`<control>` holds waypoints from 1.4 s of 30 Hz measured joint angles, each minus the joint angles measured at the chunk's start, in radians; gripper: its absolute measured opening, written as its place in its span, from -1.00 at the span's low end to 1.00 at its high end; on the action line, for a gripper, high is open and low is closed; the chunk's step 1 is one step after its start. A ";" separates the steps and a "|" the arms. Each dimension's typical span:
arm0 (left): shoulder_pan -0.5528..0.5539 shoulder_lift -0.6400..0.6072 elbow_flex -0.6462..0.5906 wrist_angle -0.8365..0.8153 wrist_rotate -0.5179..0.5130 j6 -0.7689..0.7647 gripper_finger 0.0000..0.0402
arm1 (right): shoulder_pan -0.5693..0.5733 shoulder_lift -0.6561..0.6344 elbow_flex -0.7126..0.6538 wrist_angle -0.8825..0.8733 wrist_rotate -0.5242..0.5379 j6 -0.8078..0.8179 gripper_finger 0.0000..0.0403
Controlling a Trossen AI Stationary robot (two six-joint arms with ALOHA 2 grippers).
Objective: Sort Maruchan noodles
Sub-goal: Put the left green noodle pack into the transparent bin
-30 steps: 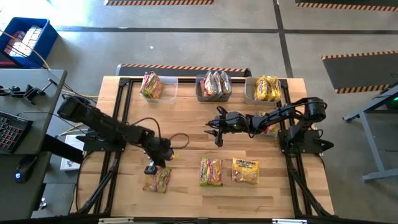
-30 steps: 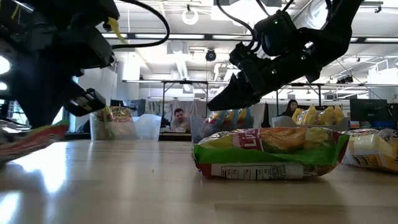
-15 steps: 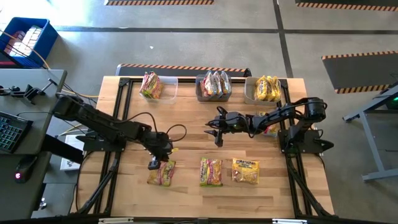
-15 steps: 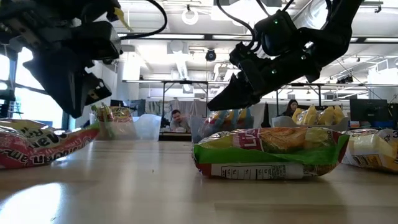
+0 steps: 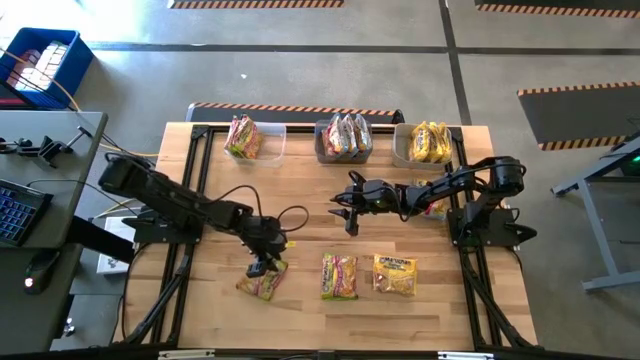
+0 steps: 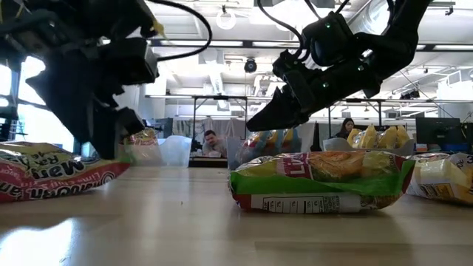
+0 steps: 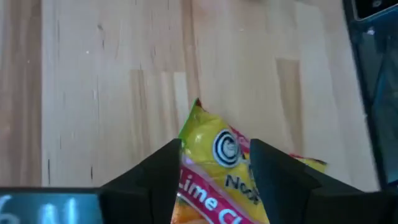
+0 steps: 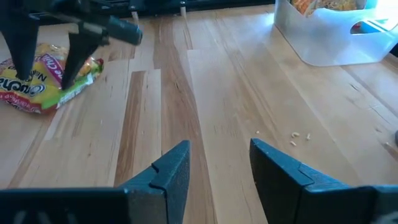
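The pale plank desk (image 5: 300, 200) carries three plastic bins (image 5: 343, 140) along its far edge, each holding crinkly noodle packets. Three flat packets lie near the front edge: a yellow-pink one (image 5: 260, 283), a yellow-green one (image 5: 339, 276) and a yellow one (image 5: 395, 275). The left gripper (image 5: 262, 268) stands over the yellow-pink packet, fingers spread apart and straddling it. The right gripper (image 5: 349, 212) hovers mid-desk, fingers parted, holding nothing.
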 joint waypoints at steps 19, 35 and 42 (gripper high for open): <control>-0.022 0.130 0.068 0.017 0.033 0.105 -0.07 | 0.000 0.000 0.000 0.000 0.002 -0.003 -0.25; 0.027 0.129 0.135 -0.096 0.057 0.282 -0.95 | 0.011 0.000 0.000 0.013 0.008 -0.028 -0.25; 0.105 0.032 0.076 0.071 0.184 0.269 -0.97 | 0.107 0.000 0.089 -0.068 0.102 -0.154 -0.19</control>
